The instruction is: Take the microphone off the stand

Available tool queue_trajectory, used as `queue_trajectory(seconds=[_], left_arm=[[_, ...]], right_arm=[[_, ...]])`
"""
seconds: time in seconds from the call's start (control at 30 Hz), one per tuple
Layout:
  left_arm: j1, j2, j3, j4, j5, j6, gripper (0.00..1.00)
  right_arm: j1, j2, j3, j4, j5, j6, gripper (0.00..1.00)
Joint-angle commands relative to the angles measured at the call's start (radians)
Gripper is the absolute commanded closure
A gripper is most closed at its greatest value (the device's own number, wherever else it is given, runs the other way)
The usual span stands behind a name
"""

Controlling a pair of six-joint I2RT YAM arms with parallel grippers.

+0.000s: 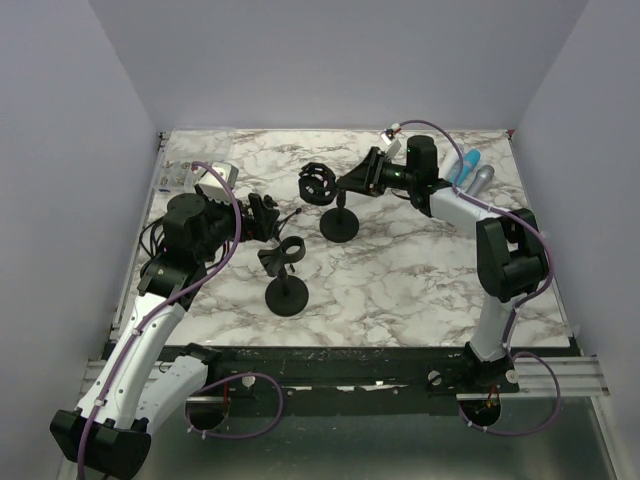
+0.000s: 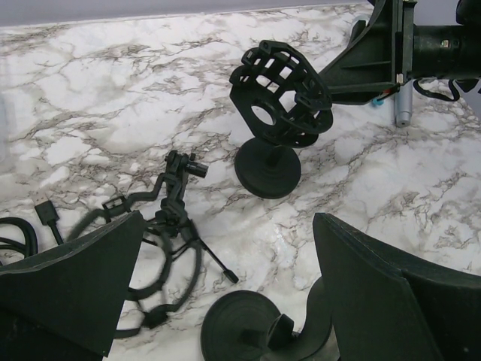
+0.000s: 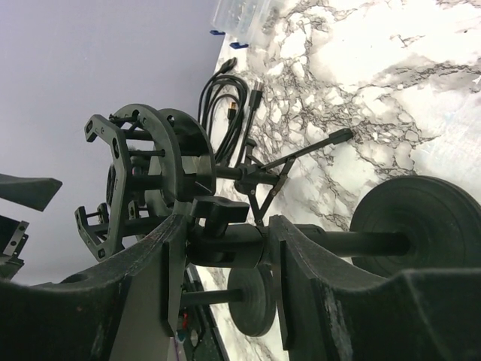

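Right jaws clamp the stand (image 3: 225,244) neck; left jaws gape apart (microphone (image 2: 403,105) half hidden behind the right arm (image 2: 443,45))

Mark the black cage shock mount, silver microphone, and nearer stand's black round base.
black cage shock mount (image 2: 242,96): left wrist view, front ring.
silver microphone (image 1: 482,178): top external view, body.
nearer stand's black round base (image 1: 287,299): top external view, disc top.

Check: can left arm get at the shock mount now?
Probably yes: left arm has open jaws facing the shock mount, nothing between; right jaws clamp only the stand at its joint behind it.
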Motion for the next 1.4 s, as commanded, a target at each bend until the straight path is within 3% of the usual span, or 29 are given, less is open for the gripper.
queue_trajectory(seconds=[0.0, 0.37, 0.67, 0.87, 1.1, 1.37], left_arm=[[0.005, -0.002, 0.025, 0.012, 0.007, 0.006, 0.01], [0.005, 0.0, 0.025, 0.012, 0.003, 0.008, 0.01], [0.008, 0.013, 0.023, 0.015, 0.003, 0.008, 0.01], [0.008, 0.0, 0.053, -0.005, -0.01, -0.012, 0.02], [0.009, -0.071, 0.114, -0.037, -0.01, -0.031, 0.01], [0.013, -0.178, 0.069, 0.007, 0.051, -0.132, 0.01]], right_arm=[[0.001, 0.038, -0.024, -0.193, 0.086, -0.087, 0.48], [0.002, 0.008, 0.05, -0.245, 0.093, -0.112, 0.34], [0.002, -0.08, 0.14, -0.409, 0.2, -0.219, 0.01], [0.002, -0.258, 0.137, -0.594, 0.49, -0.328, 0.0], [0.001, -0.542, 0.015, -0.701, 0.843, -0.405, 0.0], [0.002, -0.902, -0.202, -0.664, 1.002, -0.421, 0.0]])
